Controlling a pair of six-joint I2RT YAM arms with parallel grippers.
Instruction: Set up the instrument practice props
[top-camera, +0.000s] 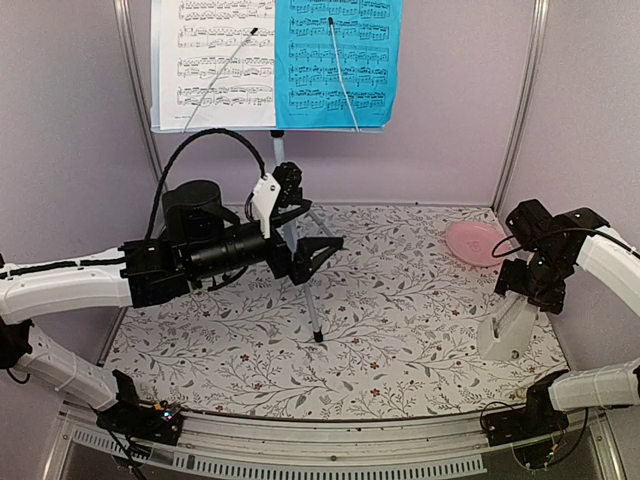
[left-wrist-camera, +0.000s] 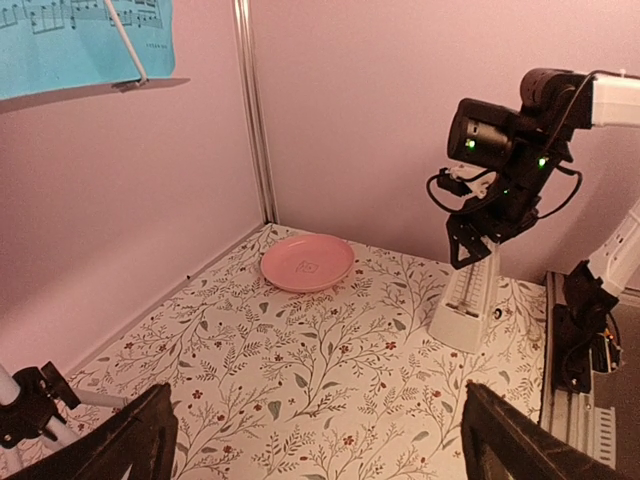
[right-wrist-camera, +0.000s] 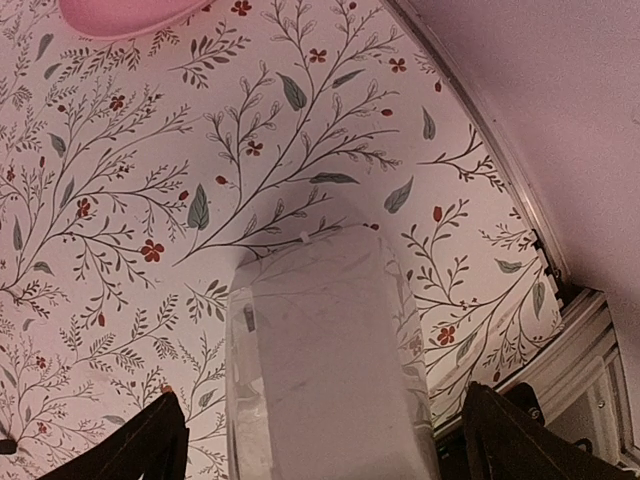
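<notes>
the stand (top-camera: 279, 148) is at the back of the table (top-camera: 400, 340), left of centre, with its tripod legs spread on the floral cloth. one leg reaches forward toward the near edge. its tray is up high and carries both sheets side by side. the white sheet (top-camera: 215, 55) is on the left and the blue sheet (top-camera: 340, 55) is on the right. a thin wire arm lies across each sheet.

the left gripper (left-wrist-camera: 318, 400) reaches in from the left at mid height, close to the stand's pole. its jaws are wide open and hold nothing. in the left wrist view only cloth shows between the two fingers (left-wrist-camera: 130, 440), and the tripod hub sits off to their left side.

the metronome (top-camera: 505, 335) stands upright near the front right corner of the table. the right gripper (left-wrist-camera: 482, 250) hangs right over its top, pointing down. its jaws are open with one finger on each side of the pyramid. in the right wrist view the fingers (right-wrist-camera: 140, 440) are clear of its sides, so it is not gripped.

a pink plate (top-camera: 473, 242) lies flat toward the back right, behind the metronome and apart from it.
</notes>
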